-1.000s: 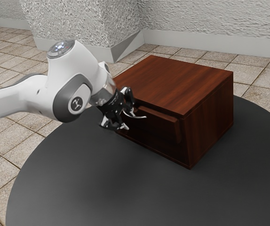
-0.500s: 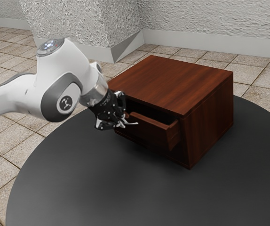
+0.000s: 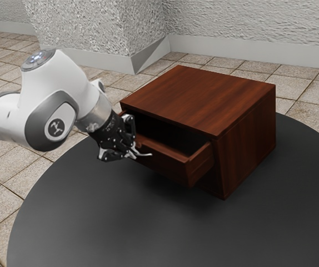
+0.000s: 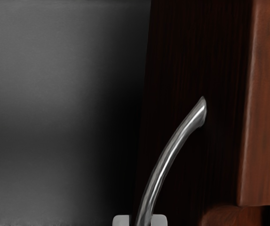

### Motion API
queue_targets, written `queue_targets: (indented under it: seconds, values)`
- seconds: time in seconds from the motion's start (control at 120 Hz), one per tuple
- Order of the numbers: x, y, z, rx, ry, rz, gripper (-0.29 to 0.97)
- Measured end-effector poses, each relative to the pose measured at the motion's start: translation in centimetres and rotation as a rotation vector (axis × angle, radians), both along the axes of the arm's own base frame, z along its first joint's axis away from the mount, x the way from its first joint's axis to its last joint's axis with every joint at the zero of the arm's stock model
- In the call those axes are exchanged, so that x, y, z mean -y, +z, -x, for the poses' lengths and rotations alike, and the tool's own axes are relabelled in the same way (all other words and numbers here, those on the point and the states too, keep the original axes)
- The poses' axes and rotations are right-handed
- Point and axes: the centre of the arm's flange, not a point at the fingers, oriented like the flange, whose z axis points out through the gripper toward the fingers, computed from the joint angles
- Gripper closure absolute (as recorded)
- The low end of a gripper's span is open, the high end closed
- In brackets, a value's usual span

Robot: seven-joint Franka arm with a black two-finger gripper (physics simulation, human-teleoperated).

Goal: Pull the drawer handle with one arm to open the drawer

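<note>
You've got the gripper (image 3: 127,151) clamped on the drawer handle (image 3: 143,153), fingers close tog. w/ the bar betw. them, and the drawer (image 3: 173,158) sits partly out of the cabinet (image 3: 204,100) on the table (image 3: 148,222).

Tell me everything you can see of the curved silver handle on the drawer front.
The curved silver metal handle is a slim, glossy, bowed bar fixed to the dark wooden drawer front. Its one visible end tapers toward the wood. The black gripper is shut on it. That front stands partly pulled out of the reddish-brown wooden cabinet.
</note>
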Motion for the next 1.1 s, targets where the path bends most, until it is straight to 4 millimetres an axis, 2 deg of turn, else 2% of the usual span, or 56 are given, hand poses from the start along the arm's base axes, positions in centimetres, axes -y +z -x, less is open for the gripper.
queue_targets:
  seconds: [1.1]
  values:
    - [-1.9, 0.2, 7.3, -0.034, 0.019, 0.044, 0.78]
